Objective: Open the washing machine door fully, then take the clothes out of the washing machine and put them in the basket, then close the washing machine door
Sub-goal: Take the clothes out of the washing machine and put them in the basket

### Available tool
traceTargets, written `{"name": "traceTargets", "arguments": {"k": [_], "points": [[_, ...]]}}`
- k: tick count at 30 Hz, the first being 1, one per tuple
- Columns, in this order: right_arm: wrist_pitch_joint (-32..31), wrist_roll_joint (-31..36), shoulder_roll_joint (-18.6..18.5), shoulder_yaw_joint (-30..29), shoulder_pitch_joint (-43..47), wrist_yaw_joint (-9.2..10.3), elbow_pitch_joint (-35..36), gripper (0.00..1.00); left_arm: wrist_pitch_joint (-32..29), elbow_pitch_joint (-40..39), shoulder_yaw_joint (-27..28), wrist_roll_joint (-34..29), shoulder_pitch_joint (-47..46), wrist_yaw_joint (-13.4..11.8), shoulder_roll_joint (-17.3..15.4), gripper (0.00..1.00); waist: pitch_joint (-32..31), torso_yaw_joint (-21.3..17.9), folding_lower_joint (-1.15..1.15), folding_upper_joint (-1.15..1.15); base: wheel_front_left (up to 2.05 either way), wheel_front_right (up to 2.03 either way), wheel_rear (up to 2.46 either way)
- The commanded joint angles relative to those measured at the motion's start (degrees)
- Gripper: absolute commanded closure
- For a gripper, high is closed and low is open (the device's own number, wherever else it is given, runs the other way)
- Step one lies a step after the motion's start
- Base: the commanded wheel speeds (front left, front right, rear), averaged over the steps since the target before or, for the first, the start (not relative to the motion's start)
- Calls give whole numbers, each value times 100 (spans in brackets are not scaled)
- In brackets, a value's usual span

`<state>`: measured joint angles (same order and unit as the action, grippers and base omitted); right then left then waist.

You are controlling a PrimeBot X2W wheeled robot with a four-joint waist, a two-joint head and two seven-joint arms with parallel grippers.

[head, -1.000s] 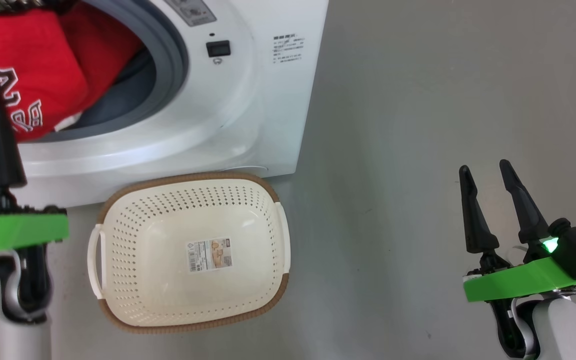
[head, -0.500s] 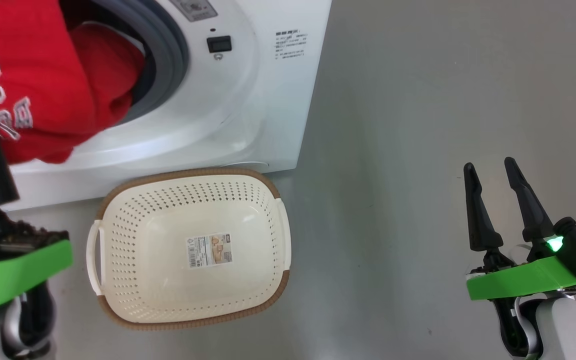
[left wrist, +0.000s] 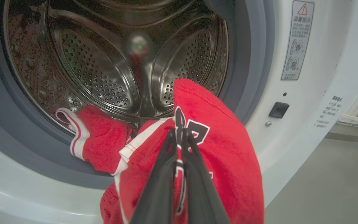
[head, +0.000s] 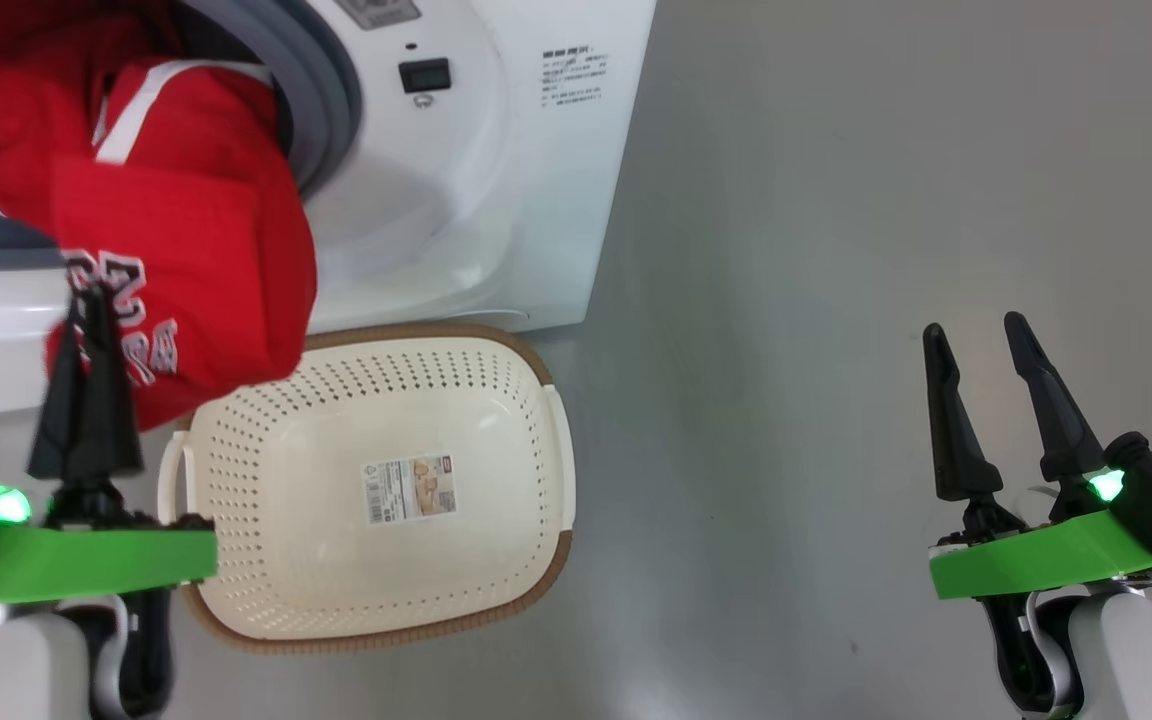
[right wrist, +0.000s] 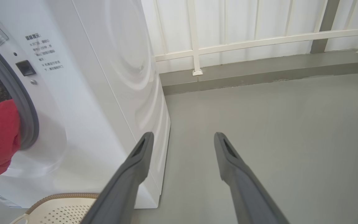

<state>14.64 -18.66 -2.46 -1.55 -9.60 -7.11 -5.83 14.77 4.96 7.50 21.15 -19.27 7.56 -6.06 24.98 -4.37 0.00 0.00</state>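
Observation:
The white washing machine point(head: 496, 200) stands open at the upper left; its door is out of view. Red clothes point(head: 196, 230) with white lettering hang out of the opening, down over the far left corner of the cream basket point(head: 286, 520) on the floor. My left gripper point(head: 91, 295) is shut on this garment near the lettering; in the left wrist view the shut fingers point(left wrist: 166, 174) pinch the cloth in front of the steel drum point(left wrist: 104, 77). A second red piece with white trim point(left wrist: 85, 140) lies on the drum's lip. My right gripper point(head: 971, 335) hangs open and holds nothing, far right over the floor.
Grey floor point(head: 836, 300) spreads to the right of the machine and basket. In the right wrist view a white railing point(right wrist: 259, 40) and a low kerb run behind the machine, and the basket's rim point(right wrist: 61, 196) shows at the bottom left.
My left gripper has drawn the red garment out of the drum and rightwards, so it now hangs over the basket's corner. The right gripper has stayed put.

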Motion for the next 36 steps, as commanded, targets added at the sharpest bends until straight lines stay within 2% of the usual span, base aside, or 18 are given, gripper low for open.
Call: {"name": "traceTargets", "arguments": {"k": [1, 8, 16, 18, 20, 23, 36], "points": [[36, -89, -42, 124, -59, -37, 144, 0, 23, 27, 144, -6, 89, -8, -107, 100, 69, -12, 0, 0, 0, 0, 0], [36, -111, -42, 149, -174, -37, 186, 0, 23, 992, -95, 50, -76, -8, -219, 100, 328, -15, 0, 0, 0, 0, 0], [36, -121, -42, 171, -278, -37, 230, 0, 23, 1797, -386, -23, -391, -8, -292, 100, 629, -15, 0, 0, 0, 0, 0], [36, -128, -42, 185, -311, -37, 249, 0, 23, 1980, -440, -34, -498, -8, -328, 95, 709, -26, 0, 0, 0, 0, 0], [36, -135, -42, 194, -345, -37, 265, 0, 23, 2158, -490, -49, -594, -8, -350, 97, 782, -35, 0, 0, 0, 0, 0], [36, -143, -42, 214, -392, -37, 286, 0, 23, 2380, -560, -86, -740, -8, -387, 100, 887, -53, 0, 0, 0, 0, 0], [36, -157, -42, 245, -504, -37, 331, 0, 23, 3109, -976, -39, -1197, -8, -536, 100, 1190, -100, 0, 0, 0, 0, 0]]}}
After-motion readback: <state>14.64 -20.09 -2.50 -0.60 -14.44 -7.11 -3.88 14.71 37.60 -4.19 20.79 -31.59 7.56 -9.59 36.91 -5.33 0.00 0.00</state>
